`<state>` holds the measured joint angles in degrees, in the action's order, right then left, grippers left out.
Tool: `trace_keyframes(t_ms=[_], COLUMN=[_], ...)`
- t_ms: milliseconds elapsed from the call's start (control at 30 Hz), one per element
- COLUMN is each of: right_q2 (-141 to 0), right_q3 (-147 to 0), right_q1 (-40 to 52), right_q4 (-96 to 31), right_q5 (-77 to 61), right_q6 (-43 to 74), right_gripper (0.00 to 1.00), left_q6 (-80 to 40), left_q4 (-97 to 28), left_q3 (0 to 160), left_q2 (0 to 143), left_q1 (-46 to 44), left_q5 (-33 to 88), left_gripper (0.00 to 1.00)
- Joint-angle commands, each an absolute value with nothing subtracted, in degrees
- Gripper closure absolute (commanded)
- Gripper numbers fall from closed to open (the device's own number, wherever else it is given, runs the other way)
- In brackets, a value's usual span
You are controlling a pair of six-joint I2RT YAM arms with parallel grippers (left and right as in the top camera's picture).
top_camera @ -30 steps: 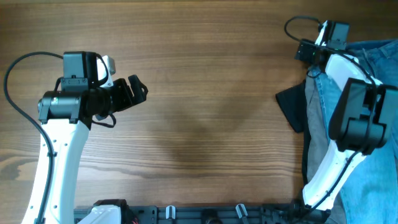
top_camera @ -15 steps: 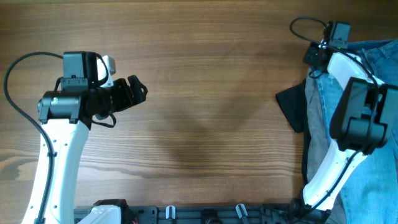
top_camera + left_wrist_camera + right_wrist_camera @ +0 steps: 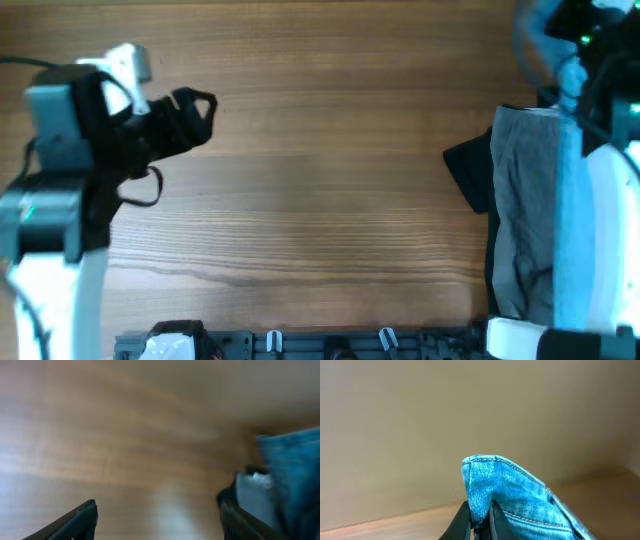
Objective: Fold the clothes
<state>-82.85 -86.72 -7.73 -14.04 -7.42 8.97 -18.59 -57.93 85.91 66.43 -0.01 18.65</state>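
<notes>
At the left, the left gripper [image 3: 203,115] hung over bare wood with its jaws spread and nothing between them. The brown, grained table [image 3: 320,200] stretched across the middle. Near the right edge a black garment [image 3: 468,172] lay against grey trousers [image 3: 525,200]. At the far right the right gripper [image 3: 480,515] was clenched on a fold of the jeans [image 3: 510,490], held up off the table before a plain beige wall [image 3: 470,410]. From overhead, the denim showed as a blurred blue band beside the grey trousers.
</notes>
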Motion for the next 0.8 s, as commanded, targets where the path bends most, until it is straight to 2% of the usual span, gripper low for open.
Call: trace_keyframes(t_ms=[0, 200, 233, 267, 300, 367, 400, 533, 700, 767], right_q2=[-79.7, -83.8, -85.5, -87.5, -89.0, -91.0, -91.1, -87.8, -77.7, -73.4], right_q3=[-94.3, -95.3, -95.3, -95.3, -95.3, -95.3, -95.3, -95.3, -95.4, -95.4], right_q1=[5.5, 33.8, 39.7, 45.1, 48.7, 52.9, 53.0, 48.2, 36.4, 30.5], right_q4=[-11.2, -10.9, -11.8, -12.9, -14.0, -17.3, -18.3, -21.5, -27.0, -30.3], right_q5=[-14.3, -14.9, -14.9, -14.5, -13.1, -6.8, -5.1, -0.3, 0.2, 0.0], right_q6=[12.1, 13.6, 13.7, 13.2, 12.8, 12.6, 12.5, 12.1, 18.3, 20.5], right_gripper=[0.96, 0.95, 0.88, 0.51, 0.26, 0.03, 0.0, 0.0, 0.0, 0.0], left_q6=[-18.7, -18.7, -18.7, -18.7, -18.7, -18.6, -18.6, -18.5, -15.8, -13.0], left_q4=[-57.9, -57.9, -57.9, -57.9, -57.9, -58.0, -58.0, -58.4, -64.0, -66.2], left_q3=[93.3, 99.0, 99.6, 100.0, 100.3, 100.4, 100.4, 100.4, 100.4, 100.4], left_q2=[60.0, 51.3, 50.0, 49.0, 48.3, 47.7, 47.7, 49.2, 57.9, 64.8], left_q1=[-0.1, -0.1, -0.1, -0.1, -0.1, -0.1, -0.1, -0.1, -0.2, -0.2], left_q5=[14.0, 3.1, 1.1, -0.1, -0.9, -1.0, -1.0, -0.8, 3.9, 7.9], left_gripper=[0.17, 0.03, 0.01, 0.0, 0.0, 0.0, 0.0, 0.0, 0.0, 0.03])
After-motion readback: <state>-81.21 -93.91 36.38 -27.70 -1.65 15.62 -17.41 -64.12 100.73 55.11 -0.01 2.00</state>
